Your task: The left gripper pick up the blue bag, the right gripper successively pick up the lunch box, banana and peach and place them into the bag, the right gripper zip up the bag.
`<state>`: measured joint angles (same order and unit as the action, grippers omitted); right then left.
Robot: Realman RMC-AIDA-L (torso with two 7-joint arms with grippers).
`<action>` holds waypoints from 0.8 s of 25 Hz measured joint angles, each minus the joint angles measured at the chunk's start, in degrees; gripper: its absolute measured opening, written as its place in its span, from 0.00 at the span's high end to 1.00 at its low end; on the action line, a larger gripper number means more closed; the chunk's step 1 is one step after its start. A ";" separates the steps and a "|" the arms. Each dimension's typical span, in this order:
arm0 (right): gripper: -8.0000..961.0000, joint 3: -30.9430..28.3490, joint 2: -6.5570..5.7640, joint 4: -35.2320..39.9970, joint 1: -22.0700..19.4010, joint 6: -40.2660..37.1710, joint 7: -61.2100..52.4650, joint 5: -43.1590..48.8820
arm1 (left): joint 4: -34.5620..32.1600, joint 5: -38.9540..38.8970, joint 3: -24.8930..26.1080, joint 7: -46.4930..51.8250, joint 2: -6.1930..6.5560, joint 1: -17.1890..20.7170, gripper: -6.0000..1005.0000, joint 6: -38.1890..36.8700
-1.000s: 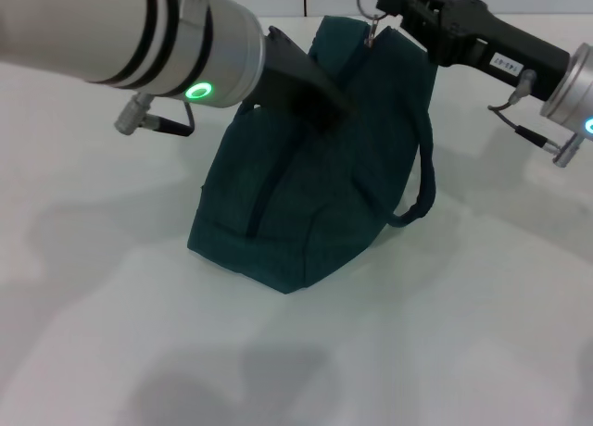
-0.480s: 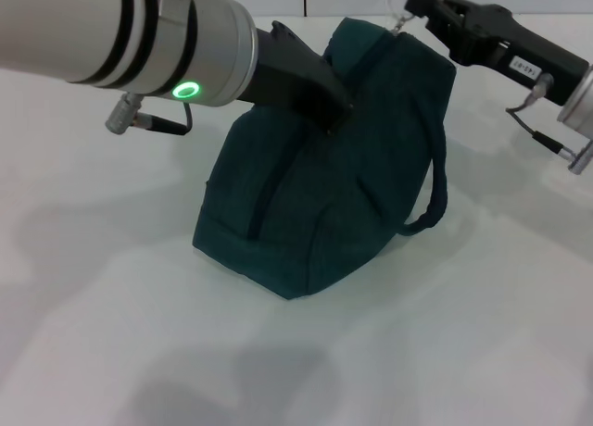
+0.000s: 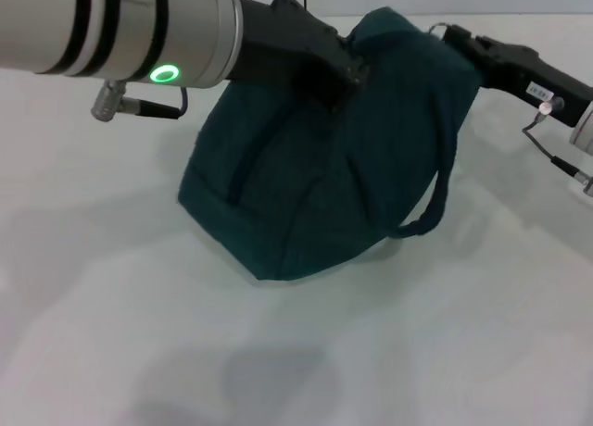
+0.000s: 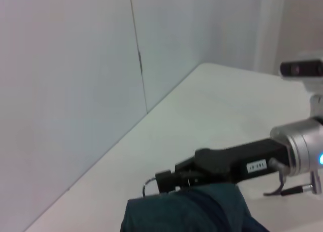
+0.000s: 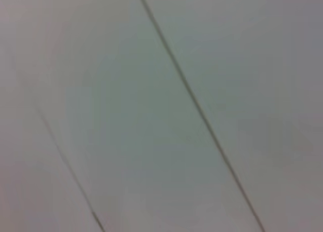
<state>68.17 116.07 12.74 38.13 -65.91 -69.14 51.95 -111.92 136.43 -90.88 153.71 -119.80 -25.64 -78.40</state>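
Blue bag [image 3: 324, 157] sits on the white table [image 3: 306, 352], bulging, zip run looks closed. Left gripper [image 3: 338, 74] clamped on fabric at the bag's top. Right gripper [image 3: 456, 39] at the bag's far top corner, fingers pinched on the ring-pull [image 4: 149, 184]. Lunch box, banana, peach not visible. Judged step: end of zipping. Next: right lets go of ring, backs off the bag.

Blue bag [image 3: 315, 176] on the table [image 3: 417, 352] — between both tools.
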 joint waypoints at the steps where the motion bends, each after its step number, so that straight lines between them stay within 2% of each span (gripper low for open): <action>1: 0.99 0.06 0.04 -0.03 -0.06 0.68 -0.13 0.11 | 0.14 -0.17 0.08 -0.20 0.00 0.14 0.95 0.48; 10: 0.99 0.72 0.13 -0.08 -0.71 2.13 -0.21 -0.12 | 1.16 -1.29 0.14 -1.12 -0.02 0.84 0.95 2.90; 18: 0.97 0.28 -0.19 0.90 -3.60 -3.87 0.39 -2.81 | 7.68 -0.82 0.27 -4.22 0.08 0.77 0.95 6.59; 20: 0.90 0.25 -0.25 1.57 -5.40 -5.87 0.45 -3.83 | 9.55 -1.04 0.35 -5.23 0.05 0.72 0.95 7.99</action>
<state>68.42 115.82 14.31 32.73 -71.78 -68.70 48.12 -102.37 135.39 -90.54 148.48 -119.75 -24.92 -70.41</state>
